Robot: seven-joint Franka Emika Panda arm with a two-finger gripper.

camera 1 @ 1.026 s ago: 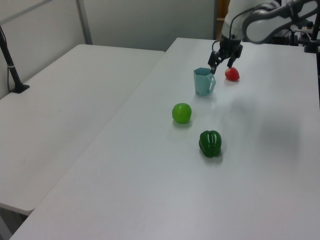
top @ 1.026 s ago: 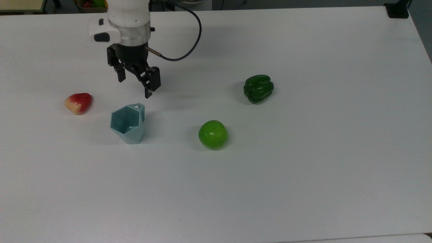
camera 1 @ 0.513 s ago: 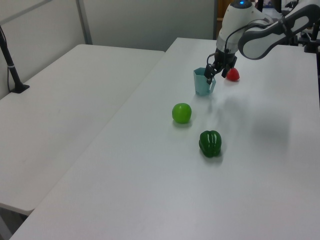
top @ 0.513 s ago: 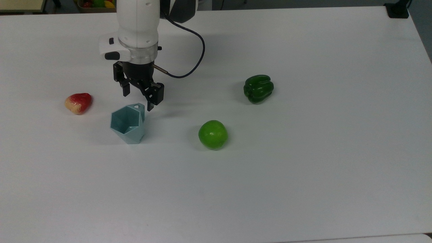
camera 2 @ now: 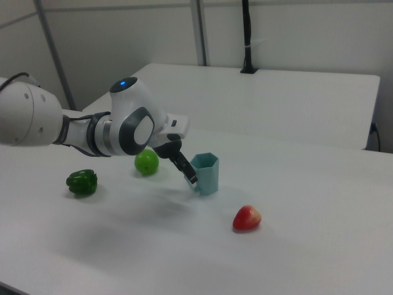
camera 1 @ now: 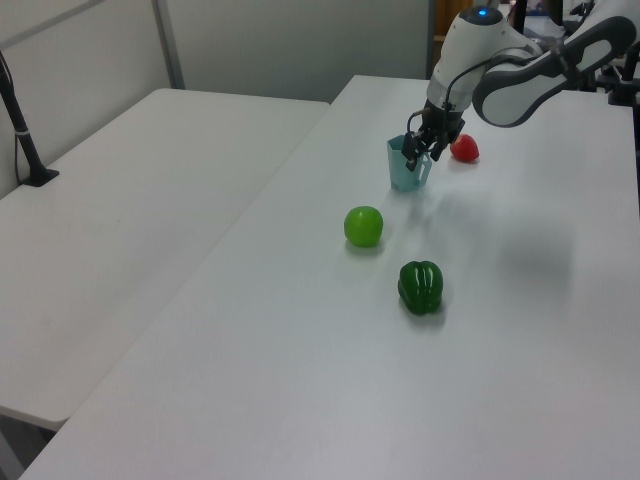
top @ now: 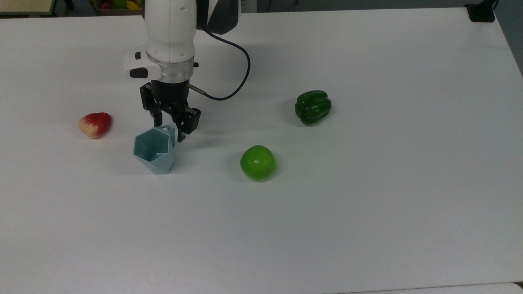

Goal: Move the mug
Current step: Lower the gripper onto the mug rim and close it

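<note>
So going across the top view from its left: there's a red-and-cream fruit [top: 94, 124] sitting by itself well in from the edge of the white tabletop [top: 367, 212], not involved in anything. Next over is the mug [top: 155, 149], pale blue-grey and faceted, standing upright with its small holed handle [top: 165, 129] pointing toward the arm. The claw [top: 168, 131] is right at that handle, spread open and holding nothing, with one finger on each side of the handle end of the rim as far as I can tell. In the right view the fingers [camera 2: 187, 171] look low, just beside the mug wall, though I can't tell if they're actually touching it. So I'd say we're at the reach-and-line-up stage, grasp not made, mug not lifted or shifted. The next move looks like it needs a bit more drop so the fingers bracket the handle or wall properly, then a close, and it should be gentle because a nudge could tip or skid that tapered base. Further to the top view's right, the green apple [top: 258, 163] and then the green pepper [top: 312, 107] sit well apart from all this, so there's plenty of bare tabletop to carry the mug over.
</note>
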